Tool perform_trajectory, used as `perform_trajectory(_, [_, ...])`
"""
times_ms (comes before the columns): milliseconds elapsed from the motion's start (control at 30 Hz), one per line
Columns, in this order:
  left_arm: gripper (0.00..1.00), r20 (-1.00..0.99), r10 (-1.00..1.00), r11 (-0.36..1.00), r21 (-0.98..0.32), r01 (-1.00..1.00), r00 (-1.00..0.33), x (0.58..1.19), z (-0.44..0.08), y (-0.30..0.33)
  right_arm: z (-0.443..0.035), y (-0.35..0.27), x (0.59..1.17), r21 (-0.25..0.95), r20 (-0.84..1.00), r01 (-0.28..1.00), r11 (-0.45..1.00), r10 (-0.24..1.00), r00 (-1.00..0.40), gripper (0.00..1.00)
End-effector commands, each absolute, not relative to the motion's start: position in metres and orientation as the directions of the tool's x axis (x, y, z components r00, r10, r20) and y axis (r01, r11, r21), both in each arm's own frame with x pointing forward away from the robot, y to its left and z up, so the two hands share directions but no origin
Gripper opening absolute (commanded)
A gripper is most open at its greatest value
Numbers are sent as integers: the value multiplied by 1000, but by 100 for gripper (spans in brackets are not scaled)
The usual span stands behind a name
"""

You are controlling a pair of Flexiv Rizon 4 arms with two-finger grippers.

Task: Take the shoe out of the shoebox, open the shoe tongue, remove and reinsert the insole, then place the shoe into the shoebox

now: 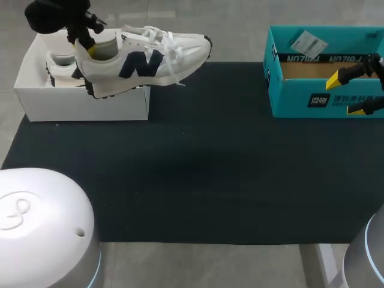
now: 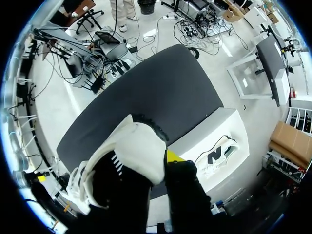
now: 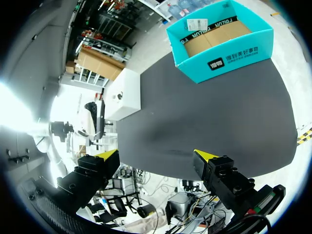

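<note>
Yellow-tipped left fingers (image 1: 91, 51) pinch shoe (image 1: 153, 57) heel; right fingers (image 3: 108, 155) wide apart.

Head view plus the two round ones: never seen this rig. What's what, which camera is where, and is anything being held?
It is a robot with two arms at a table, each ending in a two-finger gripper with yellow tips. The head view looks down from above and behind the robot, so its left arm comes in at the left. Each round picture comes from a fisheye camera on one wrist, looking out along that arm's fingers.

On the black mat stand a white shoebox and an open teal box. The left gripper is shut on the heel end of a white shoe and holds it in the air above the white shoebox. A second shoe lies inside that box. The right gripper is open and empty, near the teal box.
</note>
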State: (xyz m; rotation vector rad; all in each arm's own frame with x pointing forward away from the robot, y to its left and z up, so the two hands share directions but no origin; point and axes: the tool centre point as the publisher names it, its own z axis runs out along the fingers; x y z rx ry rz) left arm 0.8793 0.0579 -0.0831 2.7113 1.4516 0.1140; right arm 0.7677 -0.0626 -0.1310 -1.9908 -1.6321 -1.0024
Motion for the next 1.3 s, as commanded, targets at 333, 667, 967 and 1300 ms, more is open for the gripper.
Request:
perform_trajectory(333, [0,84,831,-557,94,825,550,847,-75,-12,-131,-62,768,146,722,955,-256,688,74,100])
perform_trajectory(667, [0,56,817,-577,85,812,575,827,-95,-71,-131,-62,768,146,722,955,-256,688,74,100])
perform_trajectory(967, [0,60,824,-566,74,821,563,828,-106,-88,-131,-62,768,146,722,955,-256,688,74,100])
perform_trajectory(1300, [0,44,663,-749,58,660,747,833,-112,-98,-131,-62,768,146,722,955,-256,688,74,100])
